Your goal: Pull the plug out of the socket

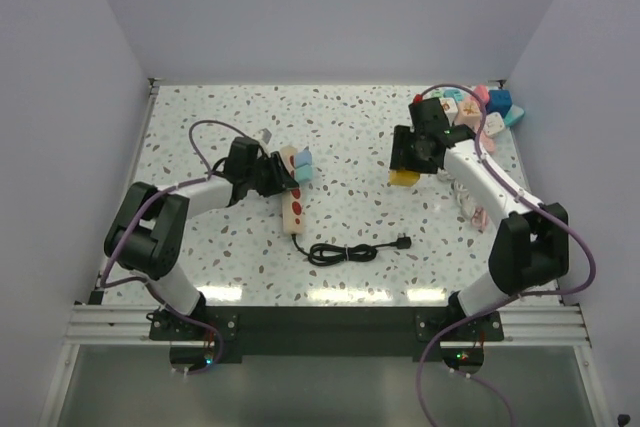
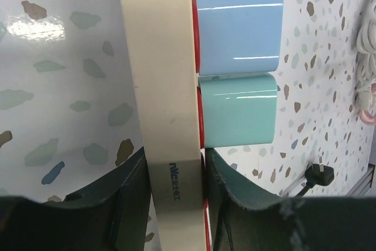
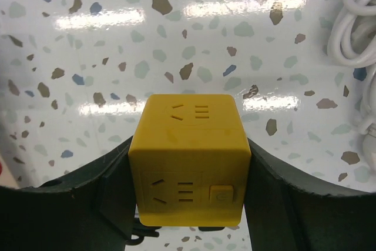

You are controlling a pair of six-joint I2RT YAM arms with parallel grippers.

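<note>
— Cream plastic strip (image 2: 158,86) lies left of centre on the table (image 1: 380,137). We see a blue plug (image 2: 238,30) and a teal plug (image 2: 238,110) seated side by side in it.
— Left gripper (image 2: 175,171) is about half closed, clamping the strip's sides just short of teal. Right gripper (image 3: 189,151) pinches a yellow cube (image 3: 185,121).
— We judge the plugs light, rigid and glossy, so probably slick. Take two flat opposite faces and pull straight off; the prongs may bind.

Two white-and-black arms (image 1: 190,194), purple cables (image 1: 214,125), dark tool fingers (image 2: 114,207)
</note>
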